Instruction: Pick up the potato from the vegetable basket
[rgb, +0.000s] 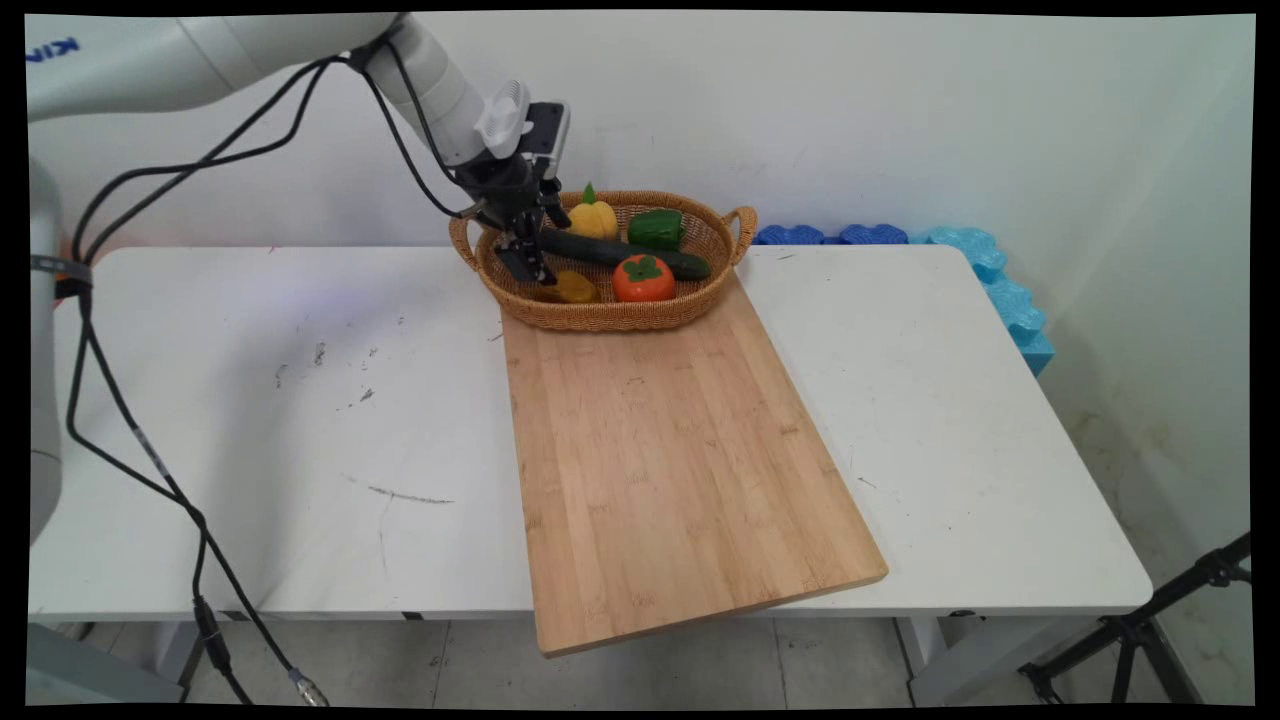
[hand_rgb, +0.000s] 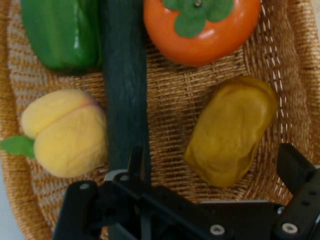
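Hovering inside the left end of the wicker basket (rgb: 600, 315), the hand (rgb: 527, 262) hangs spread and released, holding nothing. In the hand view a dull yellow lump (hand_rgb: 232, 130) lies between the finger lines, long axis running away from the hand, tilted slightly. Cucumber (hand_rgb: 125, 90) runs alongside, just beside one finger (hand_rgb: 136, 162); peach (hand_rgb: 65, 132) beyond it. Persimmon (hand_rgb: 202, 27) and green pepper (hand_rgb: 60, 32) sit farther off. Basket rests on the cutting board (rgb: 670, 470), on the counter (rgb: 250, 400).
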